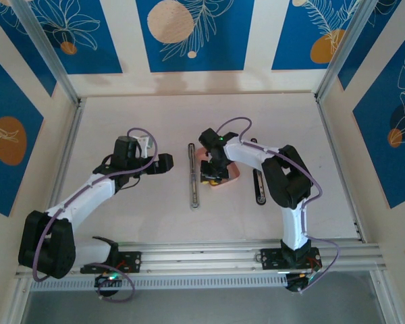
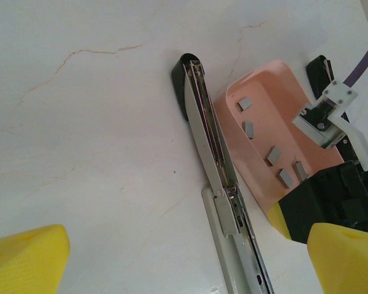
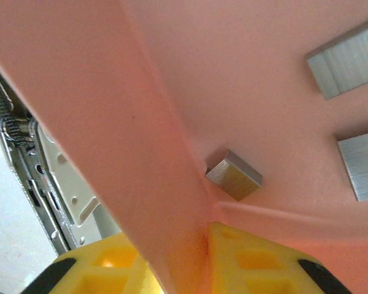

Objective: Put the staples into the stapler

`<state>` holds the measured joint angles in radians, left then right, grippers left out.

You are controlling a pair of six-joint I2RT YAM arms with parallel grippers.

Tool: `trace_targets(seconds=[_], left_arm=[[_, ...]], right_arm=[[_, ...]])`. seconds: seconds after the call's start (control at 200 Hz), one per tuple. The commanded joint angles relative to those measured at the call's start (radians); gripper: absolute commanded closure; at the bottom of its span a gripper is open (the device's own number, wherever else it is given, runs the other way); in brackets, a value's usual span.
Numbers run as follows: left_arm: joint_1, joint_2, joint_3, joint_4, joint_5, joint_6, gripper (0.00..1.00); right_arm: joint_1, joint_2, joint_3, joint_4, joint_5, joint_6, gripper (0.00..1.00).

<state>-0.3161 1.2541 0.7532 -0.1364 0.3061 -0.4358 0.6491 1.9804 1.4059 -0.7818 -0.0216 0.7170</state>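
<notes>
While the left hand (image 1: 165, 164) hovers open, the right hand (image 3: 185, 260) pinches the pink tray (image 2: 257, 79) holding the staples (image 2: 273, 154) beside the opened stapler (image 2: 205, 135), seemingly fetching them; next, a strip needs lifting across into it.

I can read nothing here. The stapler (image 2: 208, 141) bears no lettering, brand or number on its black bar or its grey rail. The staples (image 2: 272, 155) and the pink tray (image 2: 282, 104) they lie in are plain too. The blue wall panels (image 1: 209, 54) behind the counter (image 1: 142, 121) carry only drawn leaves and orange discs, no words.
</notes>
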Motion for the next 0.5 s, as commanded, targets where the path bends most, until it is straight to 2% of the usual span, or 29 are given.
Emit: trace_targets(seconds=[0.0,0.2,0.495], left_arm=[[0.012,0.006,-0.012,0.017,0.001,0.021,0.01],[0.011,0.002,-0.013,0.025,0.003,0.014,0.01],[0.012,0.002,-0.015,0.031,0.008,0.009,0.01]], right_arm=[[-0.007,-0.027,-0.034,0.006,0.004,0.051,0.78],[-0.012,-0.059,-0.066,0.038,0.015,0.083,0.83],[-0.008,-0.078,-0.085,0.04,0.018,0.067,0.83]])
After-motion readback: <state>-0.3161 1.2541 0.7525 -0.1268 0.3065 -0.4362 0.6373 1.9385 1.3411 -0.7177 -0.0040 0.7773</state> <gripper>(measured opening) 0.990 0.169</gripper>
